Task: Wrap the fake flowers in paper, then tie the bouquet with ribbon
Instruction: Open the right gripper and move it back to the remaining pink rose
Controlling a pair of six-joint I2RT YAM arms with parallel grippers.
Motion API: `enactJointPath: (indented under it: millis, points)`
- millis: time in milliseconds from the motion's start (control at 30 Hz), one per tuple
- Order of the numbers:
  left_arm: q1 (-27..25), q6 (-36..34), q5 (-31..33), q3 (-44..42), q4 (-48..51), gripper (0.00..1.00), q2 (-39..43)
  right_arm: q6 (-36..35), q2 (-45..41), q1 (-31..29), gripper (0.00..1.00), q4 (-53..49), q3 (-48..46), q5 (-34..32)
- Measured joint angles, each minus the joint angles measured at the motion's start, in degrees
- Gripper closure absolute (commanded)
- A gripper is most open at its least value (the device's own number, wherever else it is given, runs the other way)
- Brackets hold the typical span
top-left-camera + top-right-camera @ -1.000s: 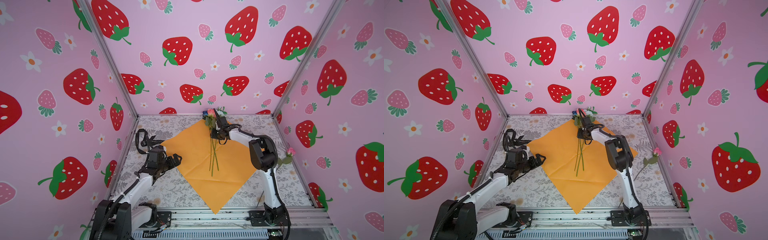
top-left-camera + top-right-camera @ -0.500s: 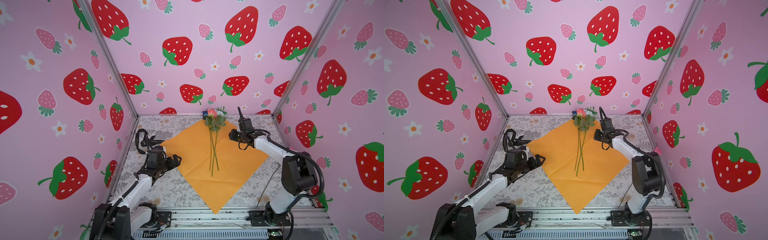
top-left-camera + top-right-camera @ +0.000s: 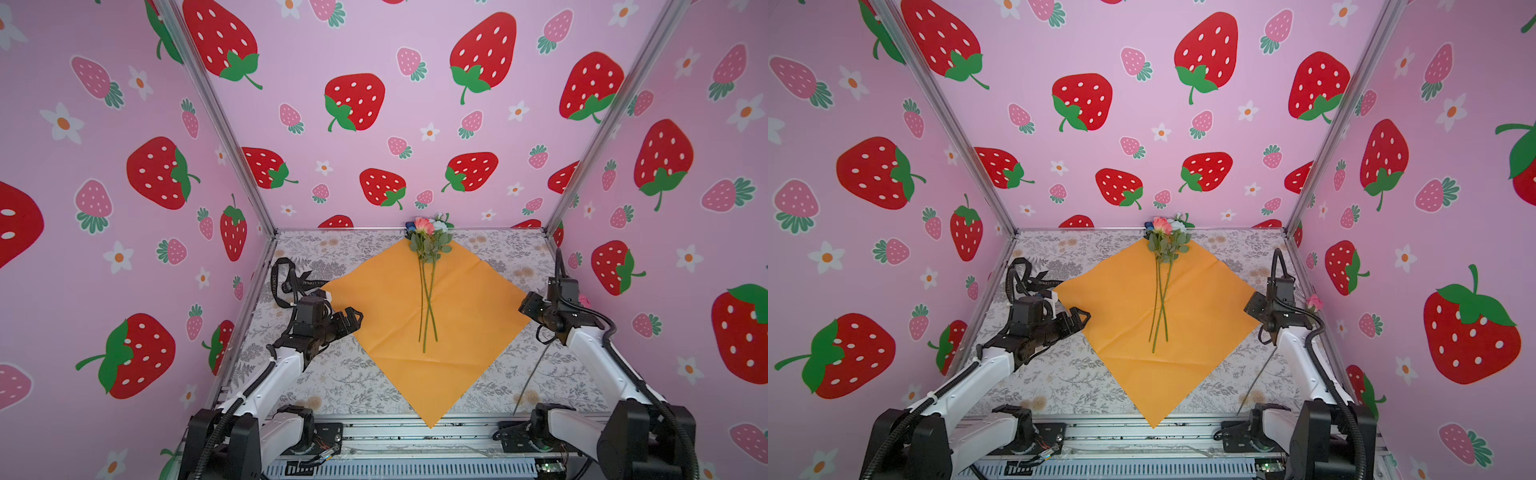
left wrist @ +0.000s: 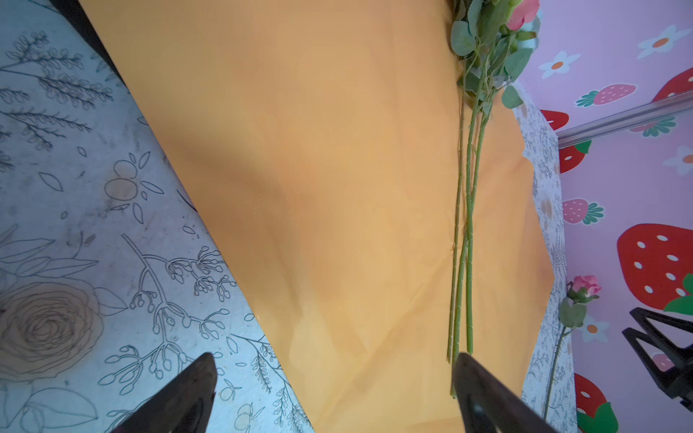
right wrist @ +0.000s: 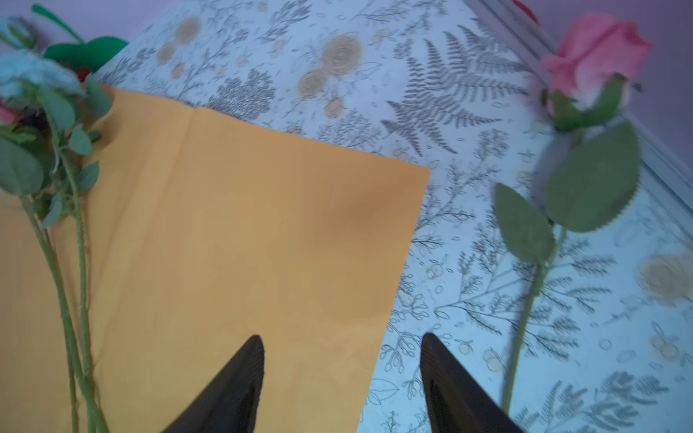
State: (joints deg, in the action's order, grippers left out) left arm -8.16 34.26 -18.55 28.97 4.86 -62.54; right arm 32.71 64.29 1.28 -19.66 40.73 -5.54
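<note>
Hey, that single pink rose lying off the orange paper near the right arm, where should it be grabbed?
Take the rose by its bare stem beyond the two leaves, coming straight down with the fingers either side of it. The stem lies on the table, thin and clear there, while the bloom and leaves look bulky.

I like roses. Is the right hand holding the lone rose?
No, the right hand is open and empty; the rose lies apart.
</note>
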Motion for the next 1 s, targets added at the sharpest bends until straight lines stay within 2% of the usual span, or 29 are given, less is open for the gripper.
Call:
enactJointPath:
  millis: [200,433,467,567,700,1000]
  points:
    - [-0.22,0.09,-0.07,0.22,0.72,0.01,1.49,-1.07,0.46,6.84,0.06,-0.76,-1.66,-3.63]
    - [-0.74,0.5,-0.04,0.57,2.34,0.01,2.38,-2.67,6.54,12.59,0.04,2.73,-2.6,-2.73]
    - [-0.92,0.55,-0.04,0.83,2.62,0.01,2.38,-2.97,7.3,13.4,0.0,3.48,-2.78,-2.27]
    - [-1.68,0.9,0.07,1.75,2.73,0.01,2.38,-3.85,9.44,15.76,0.01,5.62,-2.89,-0.92]
    - [-2.67,1.55,0.28,2.47,2.71,0.01,2.38,-4.26,12.24,17.64,0.09,8.28,-2.86,0.92]
    - [-4.5,2.03,1.64,2.49,2.78,0.01,1.95,-3.96,18.14,18.34,0.16,12.79,-1.97,2.84]
